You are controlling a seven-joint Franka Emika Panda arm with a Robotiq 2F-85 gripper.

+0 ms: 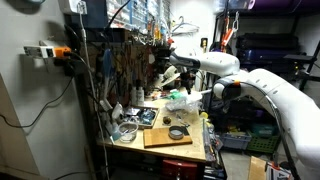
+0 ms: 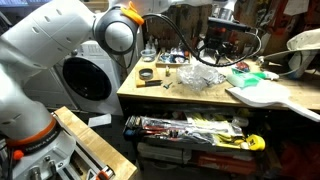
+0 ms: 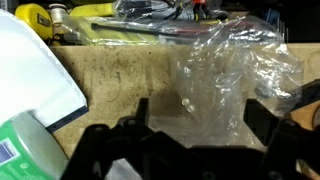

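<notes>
Fingers [image 3: 262,125] fill the bottom of the wrist view: dark, spread wide apart, nothing clamped betw. them. Just past their tips lies the clear plastic bag [image 3: 225,70], crumpled, resting on the bench [image 3: 110,80]. In an exterior view the same bag [image 2: 200,76] sits near the bench's front edge.

Around the bag:
- white dustpan [image 3: 30,70] just beside it, on the side opposite the tape roll [image 2: 147,73]
- green-labelled bottle [image 3: 20,150] near the bag, on the dustpan's side, low in the wrist view
- open drawer [image 2: 190,128] full of tools, below the bag, under the bench edge

Risks, as I judge them:
- Film is thin and slick. A pinch could catch only one loose fold, which then slips out, or the fingers could shut on air.
- Going too low to get under the bag, the tips would hit the bench top, since the bag has little height to grab.
- A sideways nudge could push the bag over the edge and into the drawer, as it weighs next to nothing.
- Wide-open fingers could clip the dustpan or the bottle next to the bag and push the bottle aside.
- Clear film is hard to read on camera, so depth is easy to misjudge.
</notes>
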